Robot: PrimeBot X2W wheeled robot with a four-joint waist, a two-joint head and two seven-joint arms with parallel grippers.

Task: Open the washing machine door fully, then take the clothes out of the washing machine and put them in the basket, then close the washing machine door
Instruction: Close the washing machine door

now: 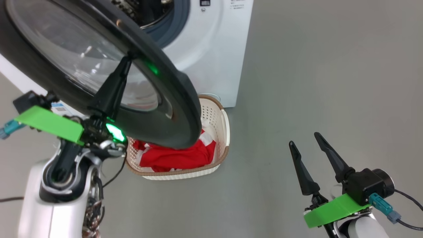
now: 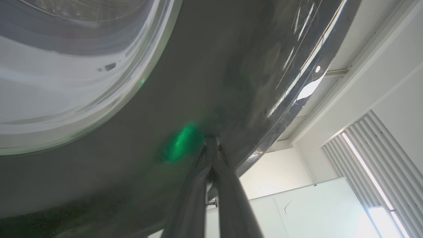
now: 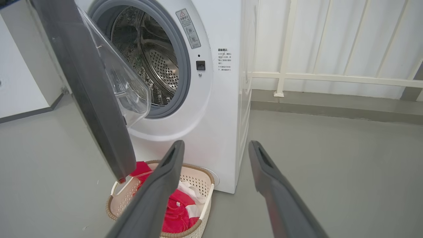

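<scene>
- Where the left gripper (image 1: pixel 127 60) meets the washing machine door (image 1: pixel 183 99), its two dark fingers (image 1: pixel 112 89) are pressed shut together, tips on the shiny black rim.
- The right gripper (image 1: pixel 304 138) hangs wide open, holding nothing.
- The right wrist view looks into the steel drum (image 3: pixel 158 66), dotted with holes.
- Soft red clothes (image 1: pixel 178 157) lie in the holey cream basket (image 1: pixel 214 112) under the door.

You see a smooth grey floor (image 1: pixel 314 66), a cream railing (image 3: pixel 330 77) along the white wall (image 3: pixel 317 43), and bright daylight coming through vertical blinds (image 2: pixel 366 148) beside a white panel (image 2: pixel 307 211).
</scene>
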